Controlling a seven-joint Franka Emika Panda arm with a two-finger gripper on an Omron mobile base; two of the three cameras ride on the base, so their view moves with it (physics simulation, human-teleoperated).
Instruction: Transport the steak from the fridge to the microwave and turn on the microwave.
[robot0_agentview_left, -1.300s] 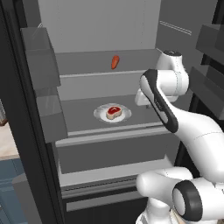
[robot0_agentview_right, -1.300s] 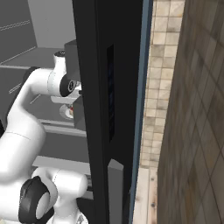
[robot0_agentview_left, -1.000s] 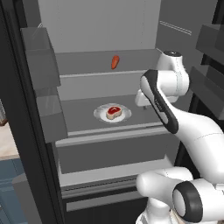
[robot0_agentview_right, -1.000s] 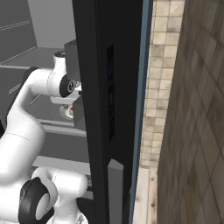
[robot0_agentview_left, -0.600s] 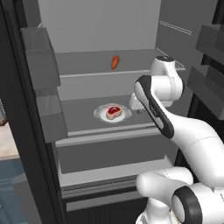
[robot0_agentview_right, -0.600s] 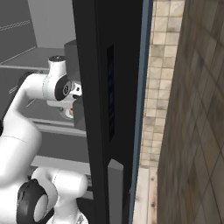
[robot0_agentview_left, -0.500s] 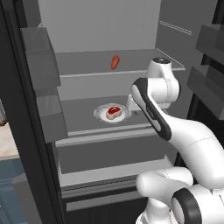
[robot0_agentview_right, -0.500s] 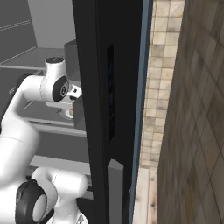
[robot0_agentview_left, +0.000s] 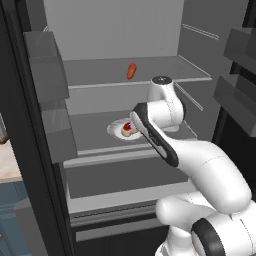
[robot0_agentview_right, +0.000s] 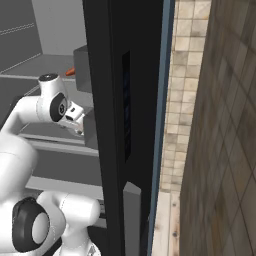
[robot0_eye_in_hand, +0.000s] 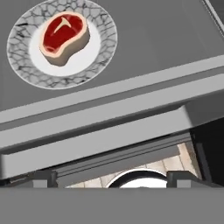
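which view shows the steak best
The hand view: the steak lies whole and unblocked on its plate, red meat and pale fat rim clear. In the left base view the steak is small and partly behind the arm. The right base view gives nothing useful of it.

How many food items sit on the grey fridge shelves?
2: a raw red steak on a patterned plate on the middle shelf, an orange carrot-like item on the shelf above. The arm may hide others.

Left base view: behind arm, facing fridge (robot0_agentview_left: 125, 35) interior, mid-range. Right base view: same fridge, door edge dominant. Hand view: close, downward; plate (robot0_eye_in_hand: 105, 48) at 11 o'clock, shared with left base view.
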